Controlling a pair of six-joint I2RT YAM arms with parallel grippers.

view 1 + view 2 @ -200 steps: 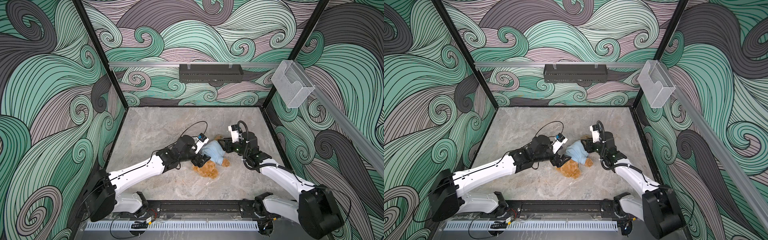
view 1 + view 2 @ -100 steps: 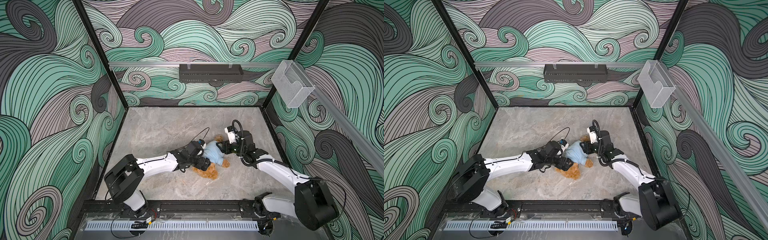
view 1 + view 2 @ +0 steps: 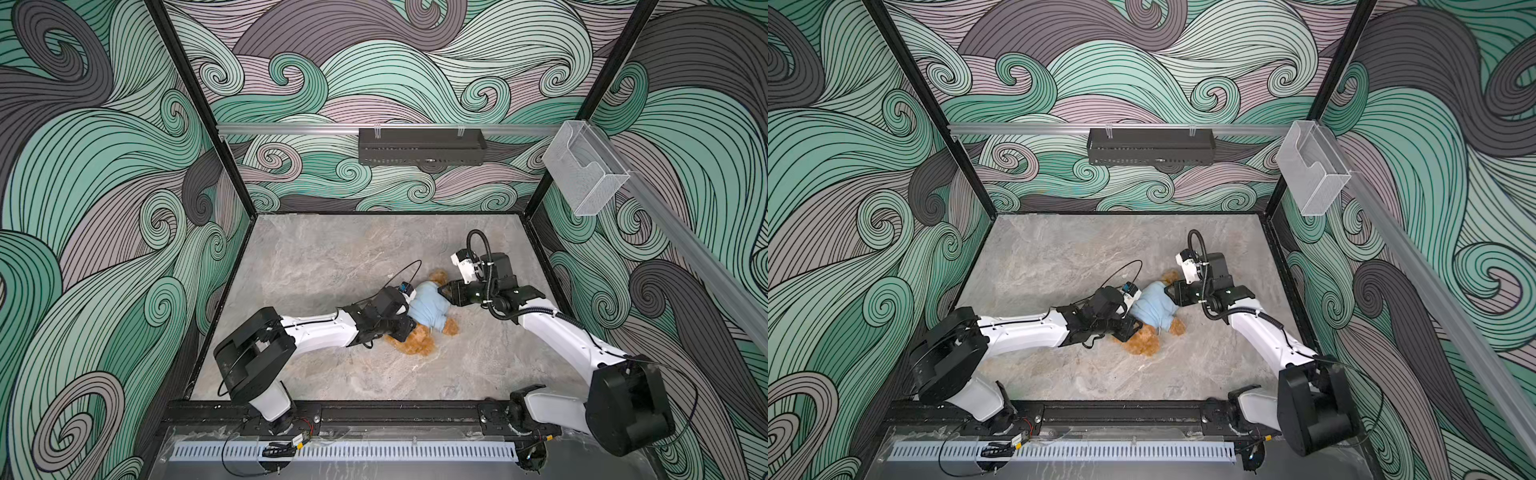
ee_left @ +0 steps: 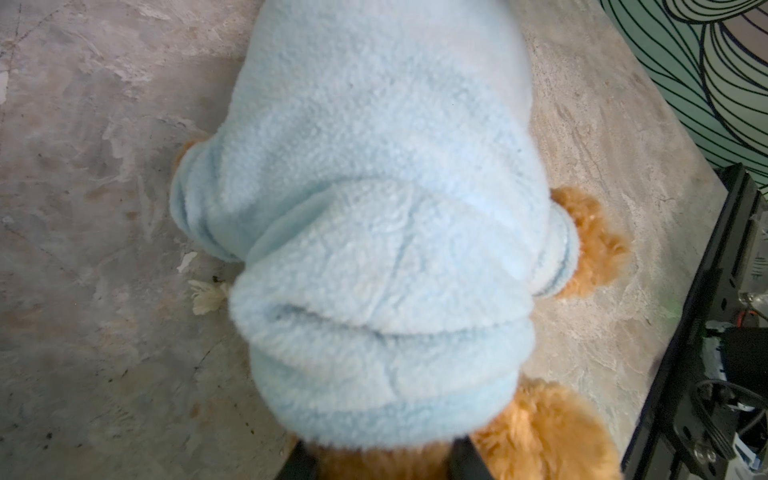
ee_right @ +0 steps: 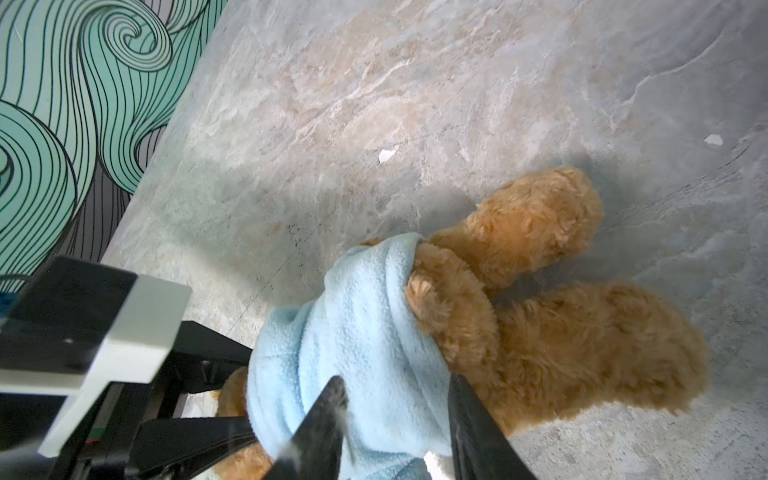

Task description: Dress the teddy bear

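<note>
In both top views your left arm (image 3: 316, 332) has folded lower than a second ago. The teddy bear (image 3: 415, 345) (image 3: 1142, 343) lies just below frame centre on the table (image 3: 324, 257), shirt (image 3: 430, 305) on its body, with open floor all round.

Left wrist: your left gripper (image 4: 380, 453) straddles fur at the shirt's edge; I cannot tell if it grips.

Right wrist: your right gripper (image 5: 395, 382) is part open over the shirt.

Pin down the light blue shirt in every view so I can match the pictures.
Top view: light blue shirt just below the picture's centre, on the teddy bear.
Top view: same place, on the bear's body.
Left wrist: close up, filling most of the picture.
Right wrist: close up, bunched around the body beside both bare legs.
Shared landmark: the bear's golden-brown fur, visible in all four.
</note>
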